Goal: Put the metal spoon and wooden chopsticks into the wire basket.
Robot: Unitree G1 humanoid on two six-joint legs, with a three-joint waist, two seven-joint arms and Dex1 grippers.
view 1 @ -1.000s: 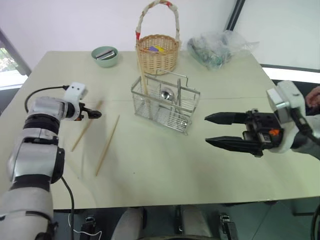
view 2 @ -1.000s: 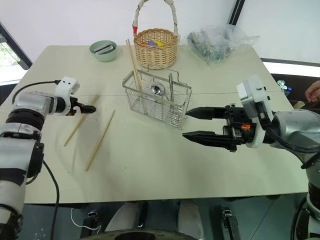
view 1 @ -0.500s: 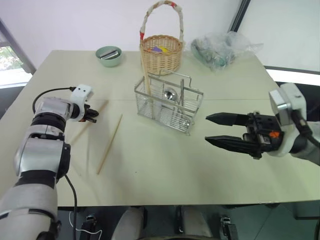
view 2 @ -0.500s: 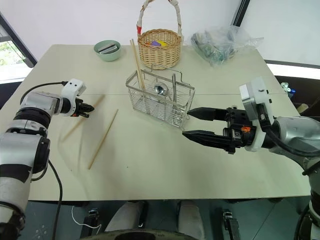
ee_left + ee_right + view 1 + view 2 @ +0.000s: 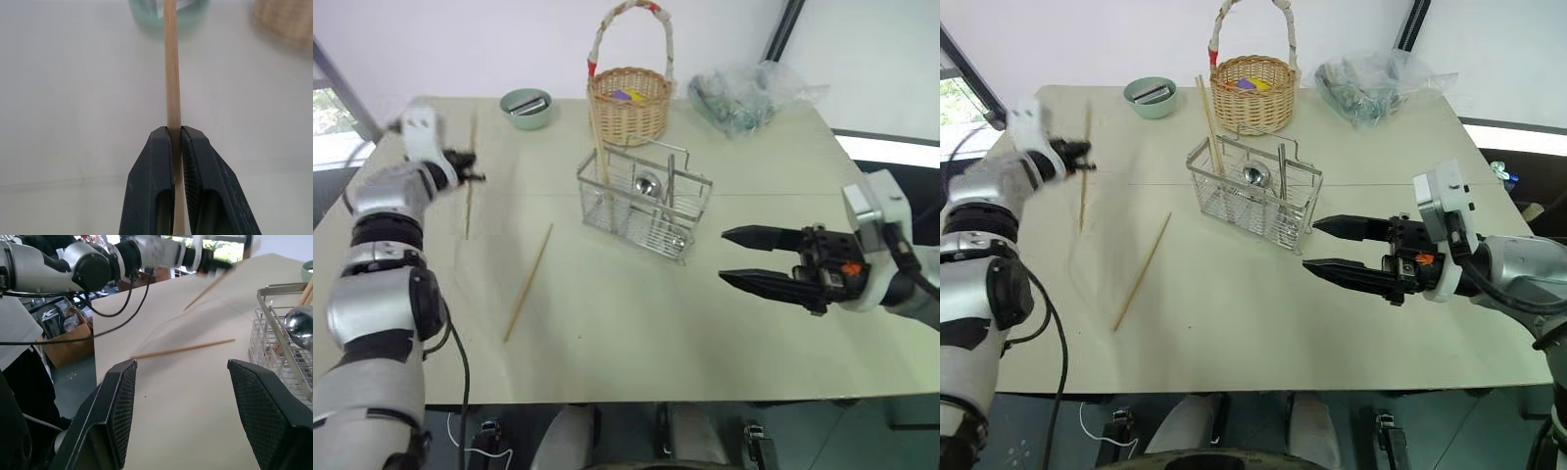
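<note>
Wire basket (image 5: pixel 644 211) at upper centre of the table (image 5: pixel 636 323) with metal spoon (image 5: pixel 647 183) inside, right gripper (image 5: pixel 734 258) at right, jaws spread wide and empty, left gripper (image 5: pixel 470 168) at upper left, clamped on one wooden chopstick (image 5: pixel 470 186), another chopstick (image 5: pixel 528 282) lying at centre left.

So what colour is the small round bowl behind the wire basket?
Pale green small round bowl, clearest in the left eye view.

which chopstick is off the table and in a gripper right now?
The chopstick pinched in the shut left gripper, lifted near the table's left edge. Another lies loose on the table; others stand in the wire basket.
</note>
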